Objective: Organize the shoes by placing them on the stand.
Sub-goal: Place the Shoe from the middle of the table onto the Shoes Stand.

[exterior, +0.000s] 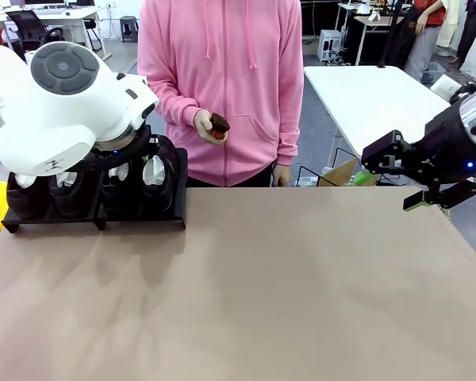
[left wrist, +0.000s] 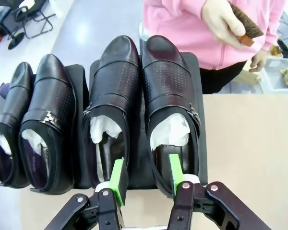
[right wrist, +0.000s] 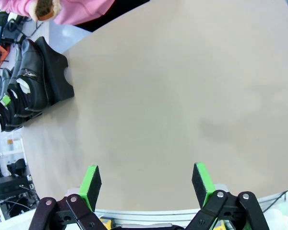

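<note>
Several glossy black shoes stand side by side on the low black stand, toes toward the person. My left gripper hovers at the heel end of the rightmost shoe. One green pad is inside its heel opening. The other pad sits at the heel opening of the neighbouring shoe. The pads stand apart, open, not pressing the heel wall. From the front, the left arm's white body covers part of the stand. My right gripper hangs open and empty over the table's right edge, wide open.
A person in a pink hoodie stands at the far side, holding a small brown brush in one hand. A white table stands behind on the right. The brown tabletop stretches bare between the stand and my right gripper.
</note>
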### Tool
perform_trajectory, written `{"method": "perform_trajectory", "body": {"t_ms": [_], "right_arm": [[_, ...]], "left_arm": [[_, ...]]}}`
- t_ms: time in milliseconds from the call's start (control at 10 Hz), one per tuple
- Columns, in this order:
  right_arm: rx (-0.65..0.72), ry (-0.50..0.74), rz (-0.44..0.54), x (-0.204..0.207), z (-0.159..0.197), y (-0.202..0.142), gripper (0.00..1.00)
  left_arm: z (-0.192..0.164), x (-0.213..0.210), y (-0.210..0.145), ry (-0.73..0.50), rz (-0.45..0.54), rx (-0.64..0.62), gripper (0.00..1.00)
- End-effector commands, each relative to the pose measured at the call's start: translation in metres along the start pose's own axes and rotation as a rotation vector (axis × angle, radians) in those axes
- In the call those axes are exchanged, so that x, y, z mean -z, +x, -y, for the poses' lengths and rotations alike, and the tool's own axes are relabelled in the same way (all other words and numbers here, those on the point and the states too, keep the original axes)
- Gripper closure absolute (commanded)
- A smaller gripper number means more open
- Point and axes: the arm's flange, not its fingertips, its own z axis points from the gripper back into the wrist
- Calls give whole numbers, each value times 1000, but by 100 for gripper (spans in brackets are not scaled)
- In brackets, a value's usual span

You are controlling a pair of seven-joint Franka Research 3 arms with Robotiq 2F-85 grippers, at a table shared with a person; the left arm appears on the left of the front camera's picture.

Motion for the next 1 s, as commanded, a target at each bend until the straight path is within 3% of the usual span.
{"method": "perform_trajectory", "body": {"t_ms": [0, 900], "right_arm": [[-19, 6, -3, -1, 2, 3, 0], [-19, 6, -3, -1, 2, 3, 0]], "left_arm": [[3, 11, 3, -6, -14, -2, 52], [3, 11, 3, -6, -14, -2, 52]]}}
